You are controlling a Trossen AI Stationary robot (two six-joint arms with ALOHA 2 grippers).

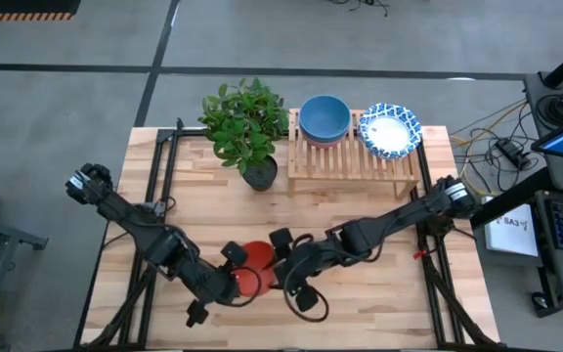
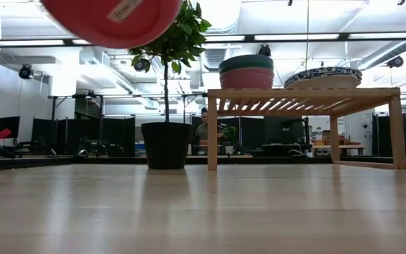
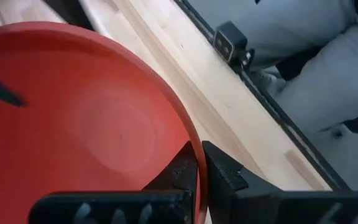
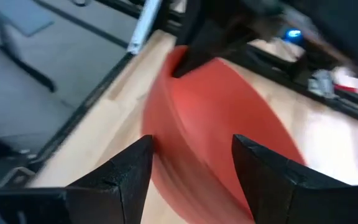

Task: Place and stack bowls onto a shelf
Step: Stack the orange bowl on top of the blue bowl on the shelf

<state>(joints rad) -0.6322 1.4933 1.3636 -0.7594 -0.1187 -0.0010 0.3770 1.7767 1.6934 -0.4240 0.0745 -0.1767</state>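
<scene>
While the left gripper [image 3: 199, 163] pinches the rim of the red bowl [image 1: 252, 268] between nearly closed fingers, one inside the bowl and one outside, the bowl is held clear of the tabletop [image 1: 360, 210], well in front of the shelf [image 1: 354, 156] and on the near side of the plant pot [image 1: 259, 172]. The low view shows the bowl's underside hanging in the air above the wood, with a pale sticker [image 2: 124, 9] on it whose print is too small to read. The right gripper [image 4: 191, 165] sits just beside the same bowl, on the side away from the left gripper, its fingers partly open with the red bowl's edge lying in the gap between them; whether either finger touches the bowl cannot be told.

On the shelf, one stack stands at the end nearer the plant: a blue bowl [image 1: 324, 114] on top, over a pink one [image 2: 246, 77], so two plain bowls show there. At the other end lie the white bowls with blue-patterned rims [image 1: 389, 129], stacked; their number cannot be told. One red bowl, one shelf and one potted plant are in sight. A white sheet [image 1: 512, 231] beside the table, past the shelf's far end, carries handwriting that cannot be read.
</scene>
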